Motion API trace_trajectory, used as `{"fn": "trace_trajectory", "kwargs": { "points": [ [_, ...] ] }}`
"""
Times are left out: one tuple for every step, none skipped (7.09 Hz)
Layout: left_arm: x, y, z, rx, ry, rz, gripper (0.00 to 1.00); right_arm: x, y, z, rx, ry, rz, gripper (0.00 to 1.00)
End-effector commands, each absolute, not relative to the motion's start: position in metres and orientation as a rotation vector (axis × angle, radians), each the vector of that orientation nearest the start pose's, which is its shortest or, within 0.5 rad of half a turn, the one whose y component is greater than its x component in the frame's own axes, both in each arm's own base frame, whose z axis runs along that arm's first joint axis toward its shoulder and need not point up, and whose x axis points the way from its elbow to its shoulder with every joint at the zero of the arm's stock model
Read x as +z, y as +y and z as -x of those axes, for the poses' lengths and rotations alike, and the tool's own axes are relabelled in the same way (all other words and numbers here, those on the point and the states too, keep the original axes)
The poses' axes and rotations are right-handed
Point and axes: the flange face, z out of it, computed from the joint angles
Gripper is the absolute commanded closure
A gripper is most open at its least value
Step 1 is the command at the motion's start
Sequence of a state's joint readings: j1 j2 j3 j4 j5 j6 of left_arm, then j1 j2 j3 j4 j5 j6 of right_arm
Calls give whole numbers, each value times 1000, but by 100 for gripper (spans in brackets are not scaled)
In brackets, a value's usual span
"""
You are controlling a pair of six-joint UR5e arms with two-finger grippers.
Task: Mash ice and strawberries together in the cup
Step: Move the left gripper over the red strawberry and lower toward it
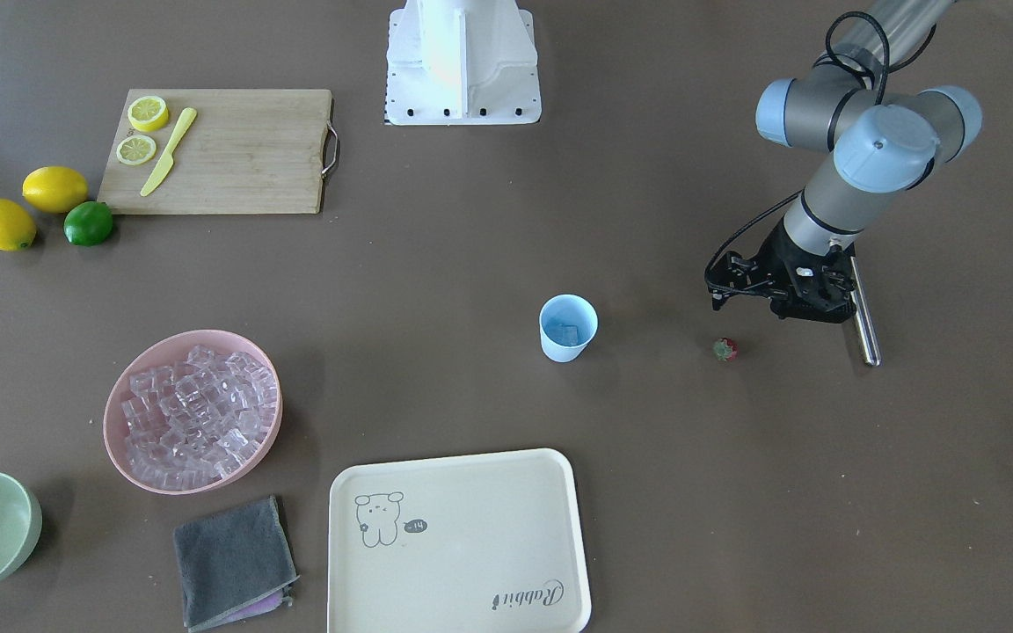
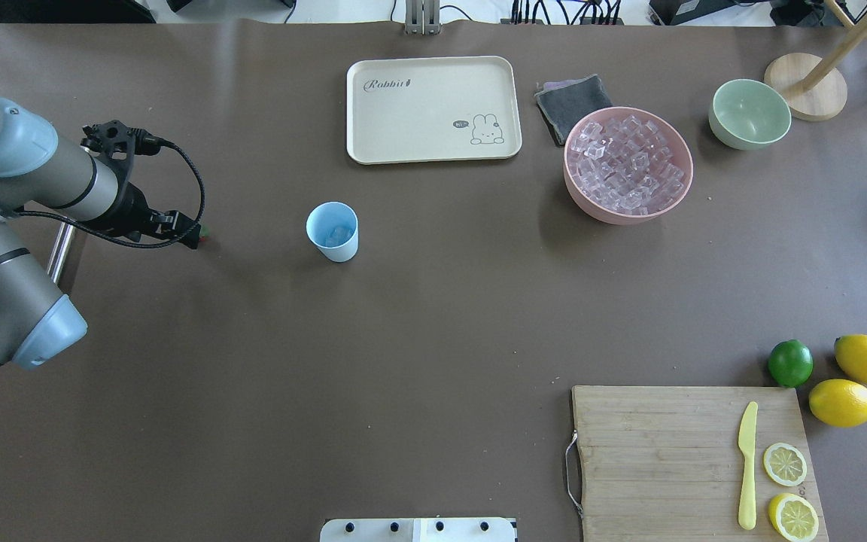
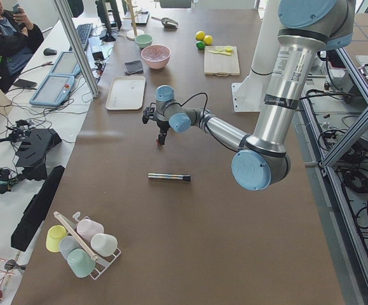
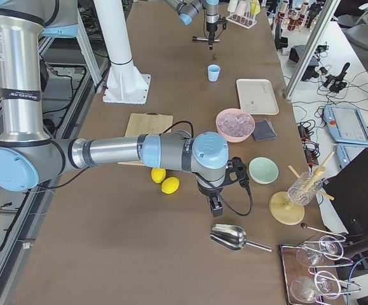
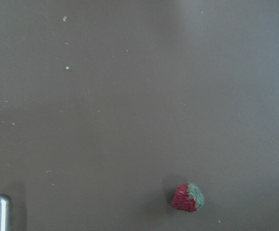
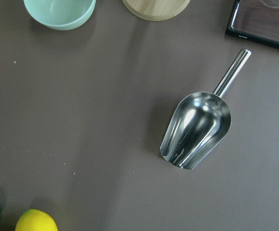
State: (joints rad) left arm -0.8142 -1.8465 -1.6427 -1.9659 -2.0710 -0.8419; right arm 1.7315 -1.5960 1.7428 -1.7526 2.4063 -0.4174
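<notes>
Left pincer [image 1: 719, 297] tilts down near tiny red strawberry [image 1: 725, 349], aperture can't be told; light blue plastic cup [image 1: 568, 347] holds clear ice cube [image 1: 567, 334].

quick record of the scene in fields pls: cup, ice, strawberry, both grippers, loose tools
cup: light blue cup, upright, mid-table
ice: some ice in the cup; far more in the pink bowl
strawberry: one strawberry on the table, outside the cup
left gripper: left gripper above the table, close to the strawberry; fingers' state unclear
right gripper: right gripper above a metal scoop; fingers' state unclear
tools: metal rod lying by the left arm
</notes>
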Motion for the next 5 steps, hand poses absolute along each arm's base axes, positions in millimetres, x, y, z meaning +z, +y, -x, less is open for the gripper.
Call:
{"fn": "trace_trajectory", "kwargs": {
  "points": [
    [442, -518, -389, 131, 856, -181, 11, 606, -446, -142, -203, -816, -207, 1],
    [446, -522, -391, 128, 848, -187, 12, 606, -445, -143, -201, -817, -209, 1],
    [442, -529, -389, 119, 841, -199, 12, 609, -440, -143, -199, -818, -206, 1],
    [444, -535, -384, 149, 824, -227, 12, 606, -438, -143, -199, -818, -212, 1],
    [446, -541, -386, 141, 791, -260, 12, 606, -438, -143, -200, -817, -212, 1]
  ]
}}
